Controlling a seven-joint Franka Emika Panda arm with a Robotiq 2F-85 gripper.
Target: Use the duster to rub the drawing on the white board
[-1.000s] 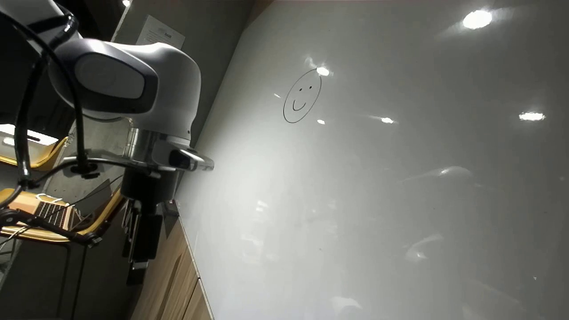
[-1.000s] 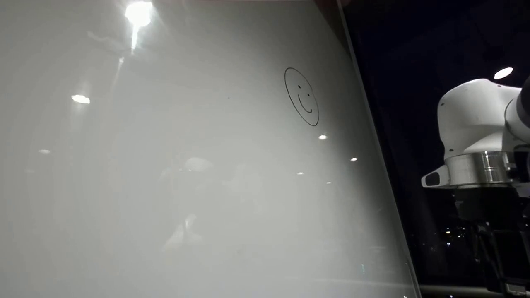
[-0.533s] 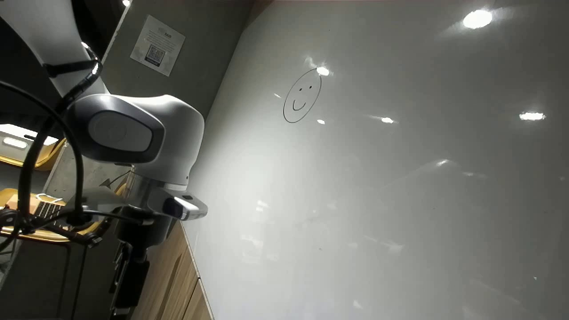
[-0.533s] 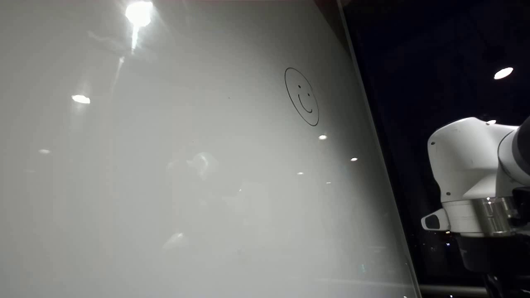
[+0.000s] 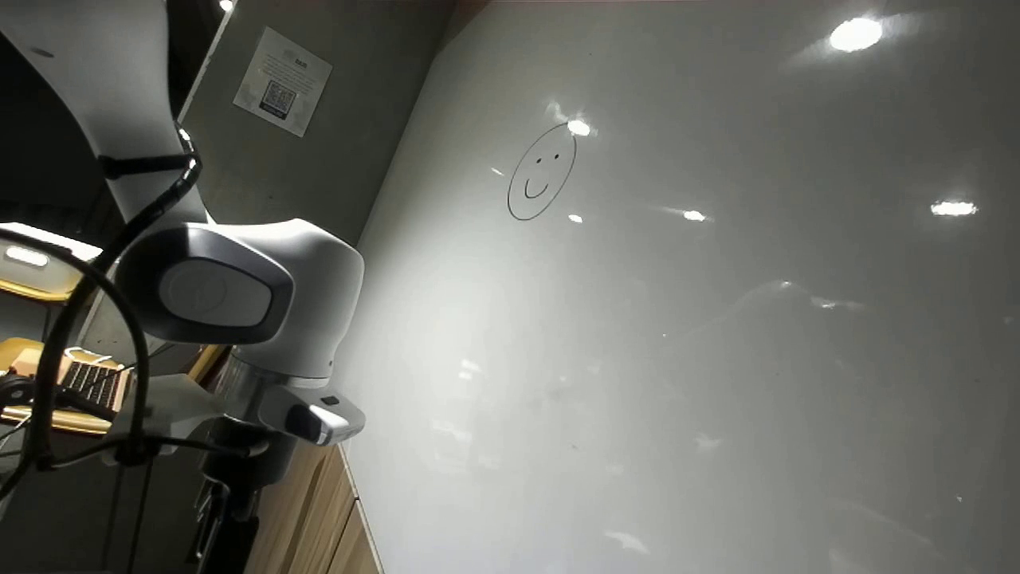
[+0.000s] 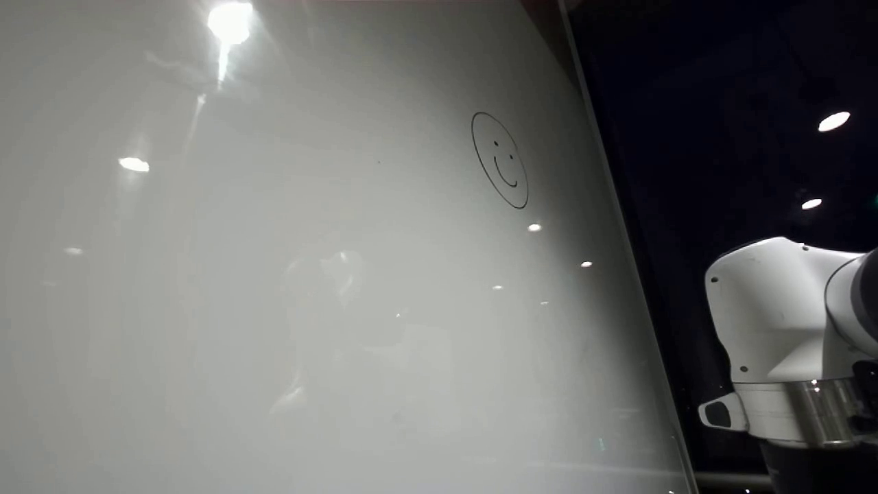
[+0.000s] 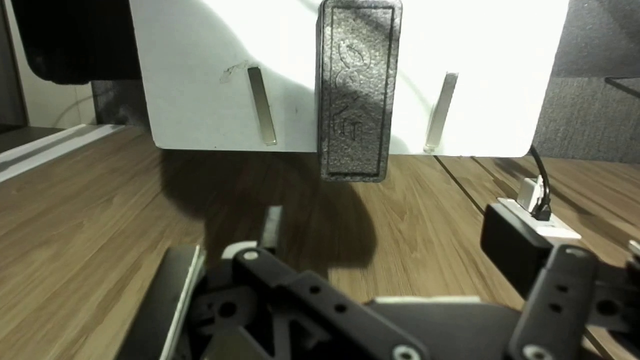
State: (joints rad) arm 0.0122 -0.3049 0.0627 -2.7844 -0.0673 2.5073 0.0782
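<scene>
The duster (image 7: pixel 357 95) is a dark grey oblong block with raised lettering, seen in the wrist view against a white panel. It is out of view in both exterior views. My gripper (image 7: pixel 395 235) is open, with its fingers (image 7: pixel 515 245) wide apart and nothing between them. The duster is ahead of the fingers, apart from them. The drawing, a thin-line smiley face, shows in both exterior views (image 5: pixel 542 171) (image 6: pixel 504 161) high on the white board (image 5: pixel 637 359), also in an exterior view (image 6: pixel 274 274). The fingertips are cut off below both exterior views.
The white panel (image 7: pixel 200 110) with two metal strips stands behind a wooden surface (image 7: pixel 100 210). A white socket strip (image 7: pixel 545 222) with a plugged-in cable is near the right finger. A dark object (image 7: pixel 80 45) is at upper left. A laptop (image 5: pixel 92 383) sits on a yellow chair.
The arm has moved down in both exterior views, and the gripper's lower end has left the frame. The drawing and the white board look the same.
</scene>
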